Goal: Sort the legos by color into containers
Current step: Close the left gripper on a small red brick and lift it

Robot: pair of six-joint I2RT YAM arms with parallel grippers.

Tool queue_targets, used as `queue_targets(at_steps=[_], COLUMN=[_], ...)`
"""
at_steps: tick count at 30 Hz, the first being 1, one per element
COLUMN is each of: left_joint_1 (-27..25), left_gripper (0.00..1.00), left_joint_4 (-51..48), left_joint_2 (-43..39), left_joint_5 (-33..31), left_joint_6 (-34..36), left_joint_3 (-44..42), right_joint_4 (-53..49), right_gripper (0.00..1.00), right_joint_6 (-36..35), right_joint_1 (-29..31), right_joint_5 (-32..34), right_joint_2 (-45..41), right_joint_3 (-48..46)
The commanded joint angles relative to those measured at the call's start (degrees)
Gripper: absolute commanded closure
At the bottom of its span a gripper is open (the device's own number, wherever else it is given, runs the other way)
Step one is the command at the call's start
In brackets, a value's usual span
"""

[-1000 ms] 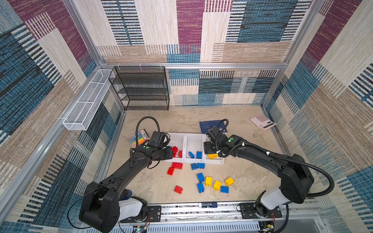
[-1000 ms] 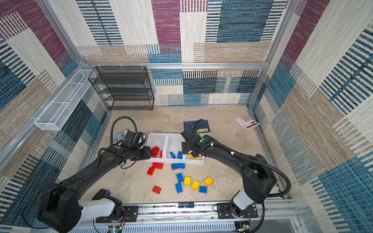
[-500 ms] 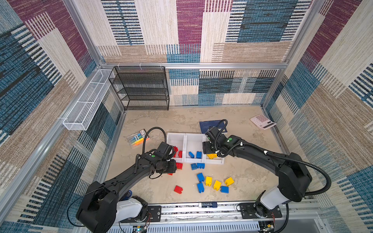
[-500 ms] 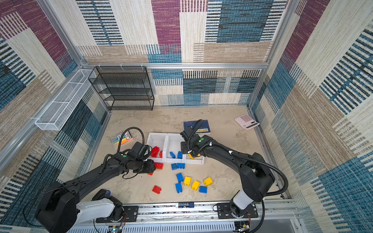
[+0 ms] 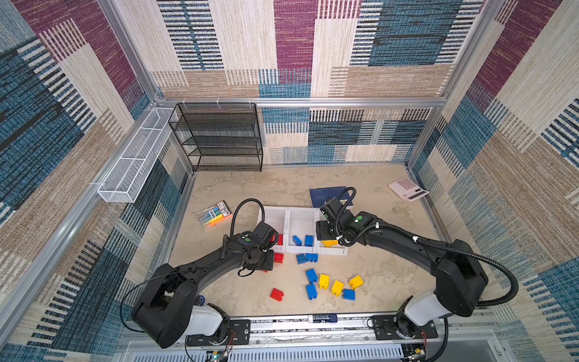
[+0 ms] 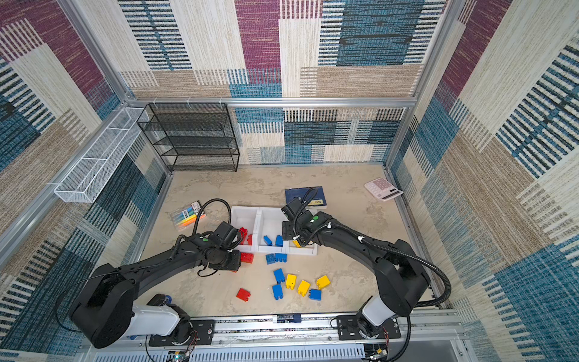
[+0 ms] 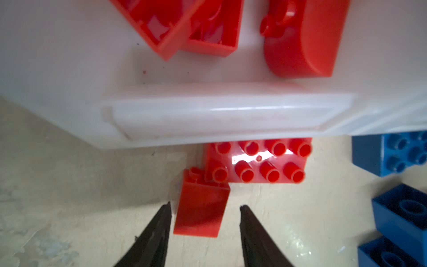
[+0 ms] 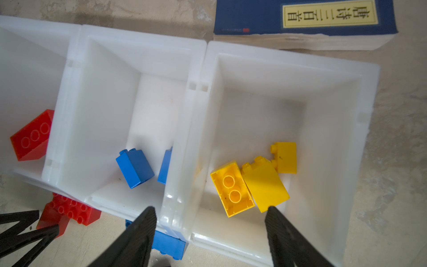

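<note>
Both top views are bright and clear, with soft light and faint shadows on the floor (image 5: 282,188) beside the containers (image 5: 300,219), but the walls (image 5: 47,125) far from them lean and bend at the edges. In the left wrist view the containers look blurry and washed out, and a white shine sits on the long red brick (image 7: 254,159) just beside them.

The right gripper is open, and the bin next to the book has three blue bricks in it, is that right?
Not quite. The three bricks in the white bin next to the blue book are yellow, not blue, as the right wrist view shows. The right gripper is indeed open.
</note>
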Motion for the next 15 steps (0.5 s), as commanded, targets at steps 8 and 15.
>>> queue_targets(at_steps=[8,15], left_joint_1=[-2.0,-2.3], left_gripper=[0.55,0.66], left_joint_4=[0.9,0.8], left_joint_2=[3.1,3.4], left_joint_5=[-1.1,-1.1], left_joint_6=[1.7,2.3], left_joint_3=[0.4,0.9], right_joint_4=[1.0,1.4], right_gripper=[0.23,0.23], right_joint_6=[0.8,1.5], right_joint_1=[0.0,0.0], right_joint_5=[0.1,0.3], right_joint_2=[-0.2,-1.0], right_joint_3=[-0.1,-1.2])
